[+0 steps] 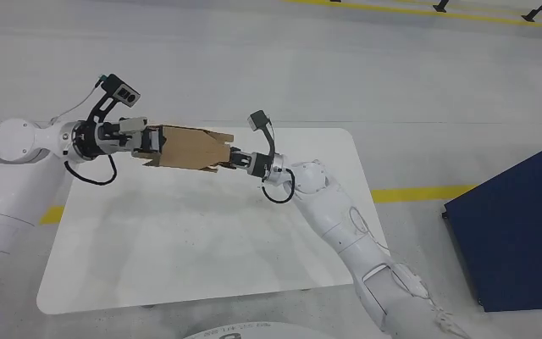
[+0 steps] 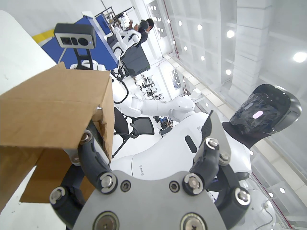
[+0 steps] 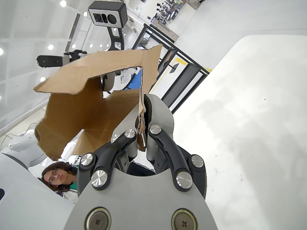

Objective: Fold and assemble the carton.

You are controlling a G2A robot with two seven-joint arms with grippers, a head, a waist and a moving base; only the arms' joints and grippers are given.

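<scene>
Carton (image 1: 190,148) held aloft over far edge of table (image 1: 212,246), half-opened, flaps loose | right gripper (image 3: 144,117) clamped on 1 end flap | left gripper (image 2: 151,125) spread apart, 1 finger at opposite open end | step: likely squaring up | next: probably needed left pinch, then flap folding

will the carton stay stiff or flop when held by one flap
Probably light: the carton is hollow, thin-walled cardboard. Panels look stiff, but open flaps likely hinge at creases. It looks frayed where the right hand pinches, so may tear.
</scene>
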